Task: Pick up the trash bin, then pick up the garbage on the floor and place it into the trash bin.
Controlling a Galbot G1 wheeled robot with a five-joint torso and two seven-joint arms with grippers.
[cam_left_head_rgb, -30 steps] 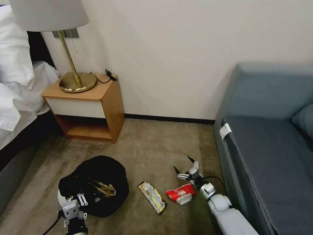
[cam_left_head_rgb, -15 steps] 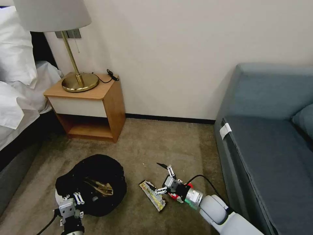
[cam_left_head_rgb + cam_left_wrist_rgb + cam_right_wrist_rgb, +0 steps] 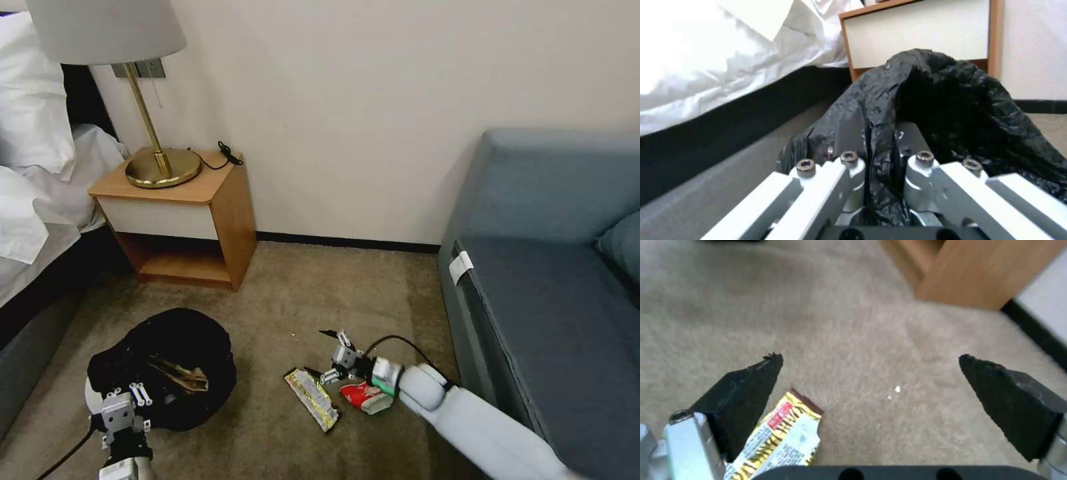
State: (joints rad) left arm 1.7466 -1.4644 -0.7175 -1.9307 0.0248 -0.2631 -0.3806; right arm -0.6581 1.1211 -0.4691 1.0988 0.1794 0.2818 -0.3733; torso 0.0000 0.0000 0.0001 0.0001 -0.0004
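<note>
Left gripper (image 3: 139,395) jaws pinch the trash bin (image 3: 163,367); right gripper (image 3: 320,353), jaws spread, beside wrapper (image 3: 311,399).

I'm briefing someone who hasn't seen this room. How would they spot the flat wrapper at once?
Start at the blue sofa and look at the carpet by its front corner, where the open right gripper hangs low. The flat wrapper lies just below its fingertips. Unlike the crushed red-and-white packet beside it, it is long, flat and yellow-and-brown striped.
</note>
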